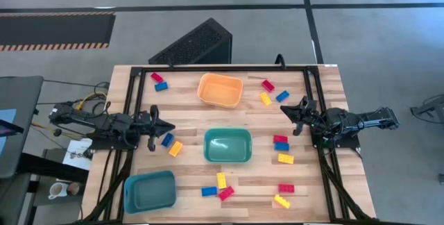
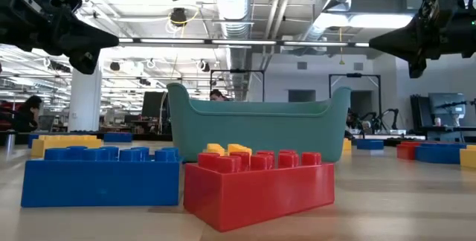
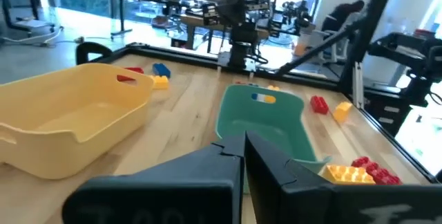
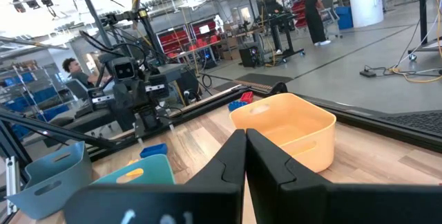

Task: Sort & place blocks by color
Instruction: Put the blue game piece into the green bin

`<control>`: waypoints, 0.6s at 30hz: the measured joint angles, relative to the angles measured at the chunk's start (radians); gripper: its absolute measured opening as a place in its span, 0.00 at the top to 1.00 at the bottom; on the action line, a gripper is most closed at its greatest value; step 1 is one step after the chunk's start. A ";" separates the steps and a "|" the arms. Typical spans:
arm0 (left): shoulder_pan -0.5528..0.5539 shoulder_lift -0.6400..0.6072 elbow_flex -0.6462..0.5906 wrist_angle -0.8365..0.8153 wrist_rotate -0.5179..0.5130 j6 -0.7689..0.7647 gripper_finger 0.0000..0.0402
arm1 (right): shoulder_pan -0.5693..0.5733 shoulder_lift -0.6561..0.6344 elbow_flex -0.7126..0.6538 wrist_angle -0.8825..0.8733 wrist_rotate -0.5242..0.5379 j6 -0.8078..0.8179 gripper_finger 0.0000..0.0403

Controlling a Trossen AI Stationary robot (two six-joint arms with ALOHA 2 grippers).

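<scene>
Left gripper [image 1: 166, 126]: sat at the left-middle of the high view, fingers pressed together, holding nothing.
Right gripper [image 1: 286, 111]: sat at the right-middle of the high view, fingers pinched shut and empty.
Blocks [image 1: 223, 187]: lay scattered on the wooden table [image 1: 187, 93]; a blue and a yellow one were just below the left gripper, a red and a blue one below the right gripper.
Bins: orange bin [image 1: 220, 89] at upper centre, teal bin [image 1: 227, 145] in the middle, blue bin [image 1: 149, 190] at lower left.
Only in the low view: a blue block [image 2: 100, 174] and a red block [image 2: 260, 185] filled the foreground before the teal bin, both grippers well above the table top.
Only in the wrist views: each arm faced the other across the bins; people showed in the room behind.
</scene>
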 joint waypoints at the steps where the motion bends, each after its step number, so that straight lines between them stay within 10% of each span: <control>1: 0.000 0.000 0.000 0.002 -0.017 -0.019 1.00 | 0.000 0.000 0.000 0.000 0.000 0.000 0.91; 18: 0.005 0.280 0.404 -0.407 -0.436 -0.242 0.88 | 0.000 0.000 0.000 0.000 0.000 0.000 0.91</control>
